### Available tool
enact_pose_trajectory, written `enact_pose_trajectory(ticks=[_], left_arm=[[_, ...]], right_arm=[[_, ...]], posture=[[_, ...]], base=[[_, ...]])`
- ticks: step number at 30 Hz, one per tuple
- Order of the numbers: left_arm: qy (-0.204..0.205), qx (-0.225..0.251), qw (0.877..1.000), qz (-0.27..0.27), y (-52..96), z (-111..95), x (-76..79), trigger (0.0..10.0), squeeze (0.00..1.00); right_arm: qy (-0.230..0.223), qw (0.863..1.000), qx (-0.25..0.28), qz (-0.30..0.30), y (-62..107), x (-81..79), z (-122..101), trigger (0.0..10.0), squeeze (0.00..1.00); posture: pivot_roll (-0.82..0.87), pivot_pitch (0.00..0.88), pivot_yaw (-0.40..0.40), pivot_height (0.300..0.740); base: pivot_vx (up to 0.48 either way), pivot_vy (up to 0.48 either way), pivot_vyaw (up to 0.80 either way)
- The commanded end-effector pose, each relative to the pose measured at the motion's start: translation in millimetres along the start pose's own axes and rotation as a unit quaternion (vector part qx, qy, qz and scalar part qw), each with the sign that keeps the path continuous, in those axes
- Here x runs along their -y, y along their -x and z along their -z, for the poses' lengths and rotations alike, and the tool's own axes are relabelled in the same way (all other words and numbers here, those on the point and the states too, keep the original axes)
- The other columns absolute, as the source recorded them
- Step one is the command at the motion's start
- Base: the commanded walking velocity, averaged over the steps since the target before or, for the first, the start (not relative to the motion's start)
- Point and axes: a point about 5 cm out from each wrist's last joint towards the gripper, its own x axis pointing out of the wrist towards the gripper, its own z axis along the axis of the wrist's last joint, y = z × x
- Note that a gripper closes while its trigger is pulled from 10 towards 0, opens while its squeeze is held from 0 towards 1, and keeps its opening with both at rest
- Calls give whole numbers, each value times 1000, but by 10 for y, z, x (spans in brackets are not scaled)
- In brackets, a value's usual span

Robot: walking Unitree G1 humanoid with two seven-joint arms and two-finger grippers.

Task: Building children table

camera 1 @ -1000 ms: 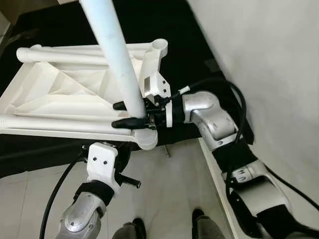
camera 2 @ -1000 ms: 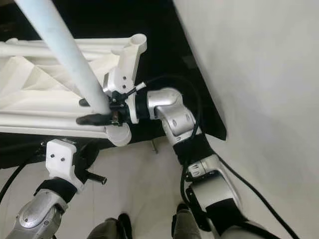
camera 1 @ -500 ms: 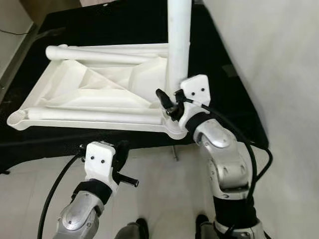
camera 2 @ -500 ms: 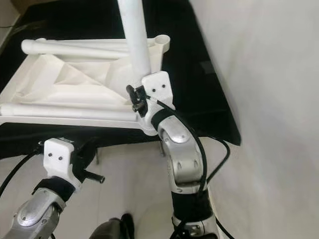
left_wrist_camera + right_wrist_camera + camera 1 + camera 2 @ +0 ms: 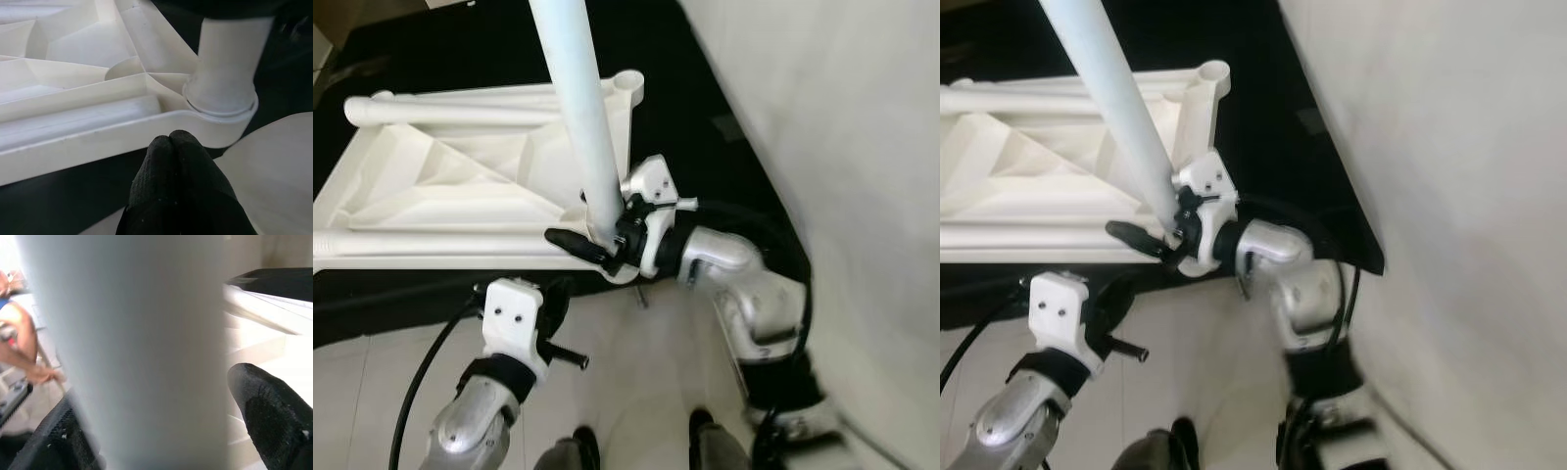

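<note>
**Putting a leg on the little table**

Black cloth covers the bench (image 5: 705, 88) by the white wall. On it lies the white table top (image 5: 460, 196), upside down. The right gripper (image 5: 595, 245) is open around the white leg (image 5: 582, 117), which stands tall in the near right corner hole (image 5: 220, 105). The left gripper (image 5: 172, 147) waits just near that corner, fingers pressed together, holding nothing.

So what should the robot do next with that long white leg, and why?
Probably keep twisting the white leg down into the corner socket of the upside-down tabletop. The right claw is open around the leg just above the socket; the left claw waits shut, below the edge.
</note>
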Motion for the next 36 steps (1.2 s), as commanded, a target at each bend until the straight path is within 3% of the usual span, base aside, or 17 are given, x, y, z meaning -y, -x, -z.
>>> enact_pose_trajectory(ticks=[1, 4, 7, 8, 9, 10, 18, 23, 25, 27, 28, 29, 30, 31, 32, 33, 36], left_arm=[[-3, -11, 1000, -3, 31, 27, -9, 10000, 0], [-3, -14, 1000, -5, 53, 34, -6, 10000, 0], [-3, -14, 1000, -5, 60, 36, -3, 10000, 0], [-2, -15, 1000, -4, 67, 41, 4, 10000, 0], [-2, -15, 1000, -4, 67, 41, 4, 10000, 0], [-2, -16, 1000, -4, 72, 44, 9, 10000, 0], [-1, -17, 1000, -2, 70, 51, 15, 10000, 0], [-2, -17, 1000, -3, 70, 53, 9, 10000, 0], [-2, -16, 1000, -3, 70, 52, -1, 10000, 0], [-2, -16, 1000, -3, 70, 52, -1, 10000, 0], [-2, -16, 1000, -4, 70, 51, -6, 10000, 0], [-2, -16, 1000, -4, 66, 54, -12, 10000, 0], [-2, -16, 1000, -4, 66, 54, -12, 10000, 0], [-3, -16, 1000, -5, 50, 59, -17, 10000, 0], [-3, -16, 1000, -5, 50, 59, -17, 10000, 0], [-5, -16, 1000, -4, 28, 70, -23, 10000, 0], [-6, -17, 1000, -2, 8, 91, -23, 10000, 0]], right_arm=[[-12, 999, 0, -45, -75, -91, 86, 10000, 0], [40, 992, -47, -107, 37, 77, 86, 10000, 0], [50, 990, -59, -120, 70, 143, 71, 10000, 0], [50, 987, -65, -138, 102, 210, 36, 1725, 0], [50, 987, -65, -138, 102, 210, 36, 1725, 0], [49, 985, -67, -151, 121, 225, 23, 0, 0], [37, 981, -67, -180, 187, 281, 64, 0, 0], [29, 986, -70, -151, 234, 286, 135, 0, 0], [-6, 996, -78, -35, 259, 284, 263, 0, 0], [-6, 996, -78, -35, 259, 284, 263, 0, 0], [-26, 993, -93, 73, 264, 263, 372, 0, 0], [-61, 956, -101, 270, 338, 206, 500, 0, 0], [-61, 956, -101, 270, 338, 206, 500, 0, 0], [-86, 929, -123, 338, 377, -57, 658, 0, 0], [-86, 929, -123, 338, 377, -57, 658, 0, 0], [-134, 911, -139, 366, 341, -418, 798, 0, 0], [-126, 924, -127, 338, 162, -478, 788, 0, 0]], posture=[[56, 332, 106, 740], [58, 324, 104, 740], [58, 323, 104, 740], [57, 320, 103, 740], [57, 320, 103, 740], [53, 311, 102, 740], [52, 310, 106, 740], [47, 307, 101, 740], [40, 308, 88, 740], [40, 308, 88, 740], [41, 308, 85, 740], [38, 309, 84, 740], [38, 309, 84, 740], [29, 308, 101, 740], [29, 308, 101, 740], [24, 308, 105, 740], [29, 289, 95, 740]], base=[[0, 0, 0], [0, 0, 0], [0, 0, 0], [0, 0, 0], [0, 0, 0], [0, 0, 0], [0, 0, 0], [0, 0, 0], [0, 0, 0], [0, 0, 0], [0, 0, 0], [0, 0, 0], [0, 0, 0], [0, 0, 0], [0, 0, 0], [0, 0, 0], [0, 0, 0]])
